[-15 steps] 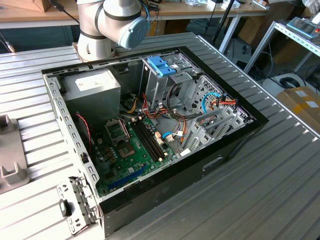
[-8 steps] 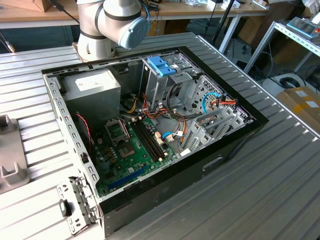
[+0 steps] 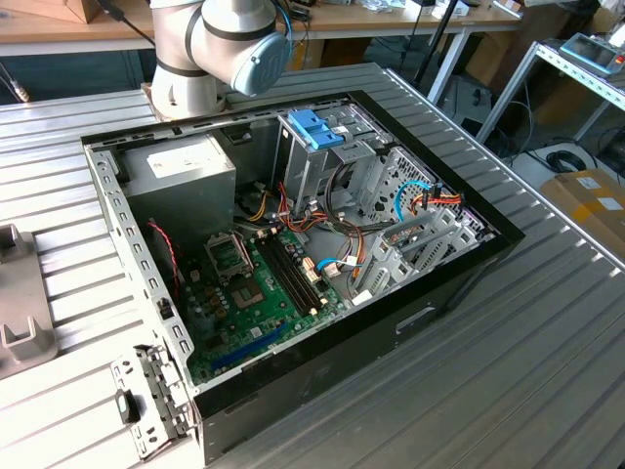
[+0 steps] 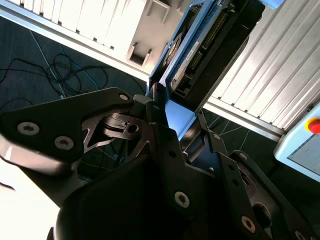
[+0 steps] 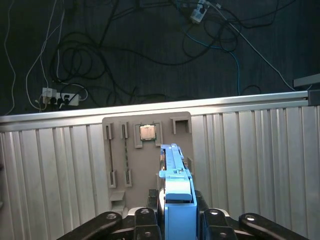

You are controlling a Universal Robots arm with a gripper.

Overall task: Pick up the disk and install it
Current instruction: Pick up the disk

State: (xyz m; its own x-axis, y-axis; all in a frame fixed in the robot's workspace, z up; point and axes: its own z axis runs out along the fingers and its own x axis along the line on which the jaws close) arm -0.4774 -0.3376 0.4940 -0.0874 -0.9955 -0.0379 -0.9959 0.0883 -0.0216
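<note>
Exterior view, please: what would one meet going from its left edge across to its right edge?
Grey parts holder → grey power supply box → blue latch → orange and blue cables → cardboard box.

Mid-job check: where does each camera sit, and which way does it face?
Exterior view: off the arm, above the table, looking down into the open computer case; an arm joint shows.
First wrist view: on the wrist, looking along the gripper past the disk to a grey tray.
Second wrist view: on the wrist, behind the gripper, looking along the held disk.
Both wrist views share the gripper shut on the disk and the tray.
</note>
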